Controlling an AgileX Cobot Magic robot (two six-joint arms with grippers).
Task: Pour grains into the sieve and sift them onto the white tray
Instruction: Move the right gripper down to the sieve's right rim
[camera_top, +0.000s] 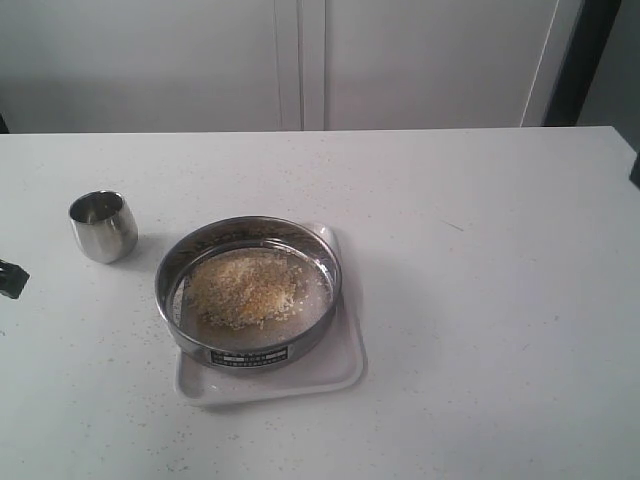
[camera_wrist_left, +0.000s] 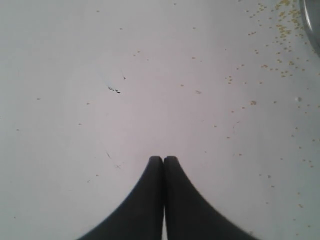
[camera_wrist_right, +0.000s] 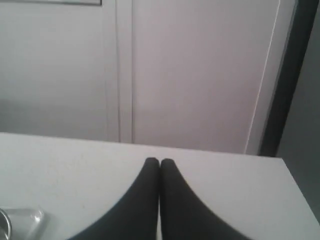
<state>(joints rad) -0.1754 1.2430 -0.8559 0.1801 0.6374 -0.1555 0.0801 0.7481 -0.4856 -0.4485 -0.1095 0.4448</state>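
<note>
The round steel sieve (camera_top: 248, 290) sits on the white tray (camera_top: 335, 372) in the middle of the table, its label facing the front. A heap of yellow and whitish grains (camera_top: 245, 288) lies on its mesh. Loose yellow grains (camera_wrist_left: 280, 35) are scattered on the table in the left wrist view. My left gripper (camera_wrist_left: 163, 158) is shut and holds nothing, above bare table; only a black bit of it (camera_top: 10, 278) shows at the exterior view's left edge. My right gripper (camera_wrist_right: 159, 160) is shut and holds nothing, away from the sieve, with a tray corner (camera_wrist_right: 30, 217) in its view.
A small rounded steel cup (camera_top: 103, 226) stands upright left of the sieve. A curved steel rim (camera_wrist_left: 312, 25) cuts a corner of the left wrist view; I cannot tell which vessel it belongs to. A white wall and a dark post (camera_top: 580, 60) stand behind the table.
</note>
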